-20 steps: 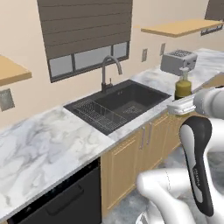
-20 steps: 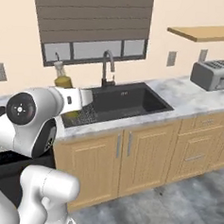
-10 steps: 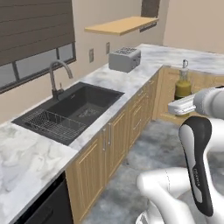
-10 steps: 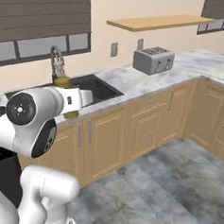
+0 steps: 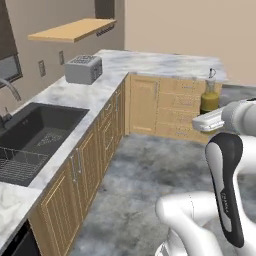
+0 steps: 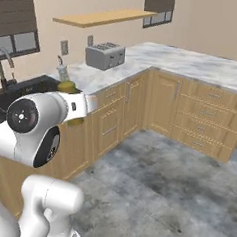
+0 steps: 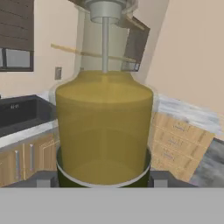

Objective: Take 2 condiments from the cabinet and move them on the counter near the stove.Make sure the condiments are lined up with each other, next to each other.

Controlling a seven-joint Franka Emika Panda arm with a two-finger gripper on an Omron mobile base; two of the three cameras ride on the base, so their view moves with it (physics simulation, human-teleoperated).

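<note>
Marble counter (image 5: pixel 150 62) is wrapping the corner of the kitchen around us, and we are taking the toaster (image 5: pixel 83 69) on it as our landmark: the wooden shelf board (image 5: pixel 72 29) is hanging above it, the sink (image 5: pixel 35 132) is lying along the counter from it, and no stove is appearing anywhere near it. We are carrying the olive-green bottle (image 7: pixel 104 127) in mid-air over the floor, well apart from the toaster. Our arm is folding back close to the base, forearm level, keeping the bottle upright. Our gripper (image 7: pixel 103 178) is clamping the bottle low on its body, the pourer top (image 5: pixel 211 74) standing above. We judge the risk to be tipping: with so low a hold, any swing could be rocking the tall bottle loose or knocking it against the counter edge.
</note>
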